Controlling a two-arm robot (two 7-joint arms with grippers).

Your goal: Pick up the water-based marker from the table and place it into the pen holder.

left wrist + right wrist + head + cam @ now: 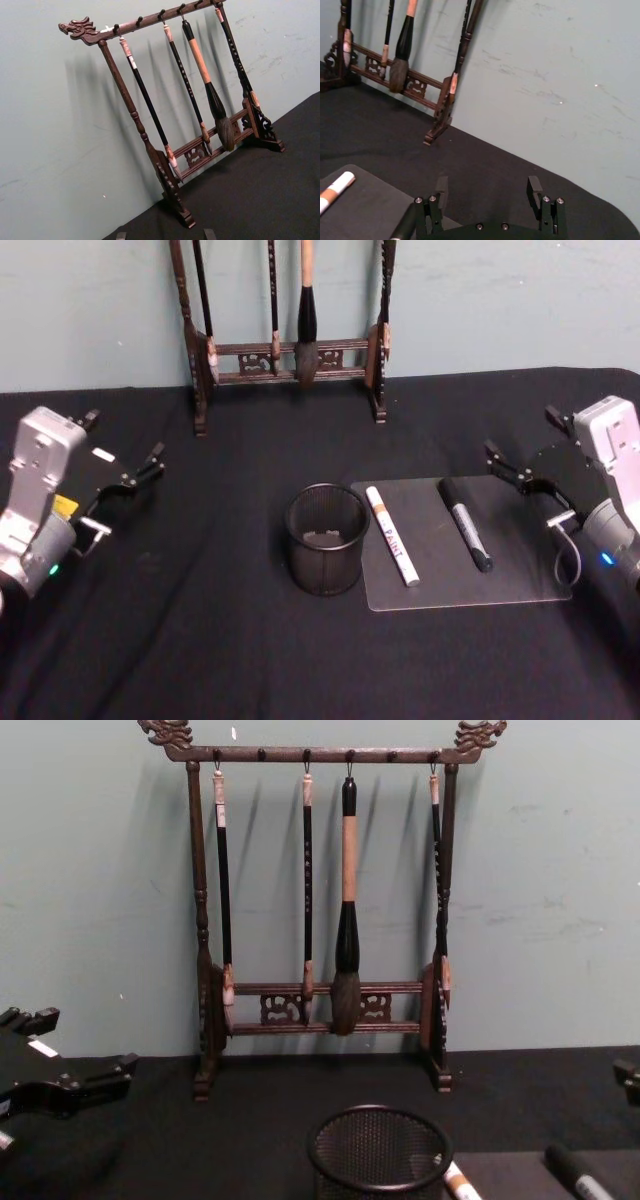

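Note:
Two markers lie side by side on a dark mat (520,570): a white one (392,536) with an orange band and the word "Paint", and a black one (466,523) to its right. I cannot tell which is the water-based marker. The pen holder (325,570), a round black mesh cup, stands upright just left of the mat, and something dark lies at its bottom. My left gripper (125,435) hovers open at the table's left side. My right gripper (522,430) hovers open at the right, beyond the mat's far right corner, nothing between its fingers (441,186).
A tall dark wooden brush rack (290,350) with several hanging brushes stands at the back centre against the green wall. Black cloth covers the table. Open cloth lies in front of the holder and to its left.

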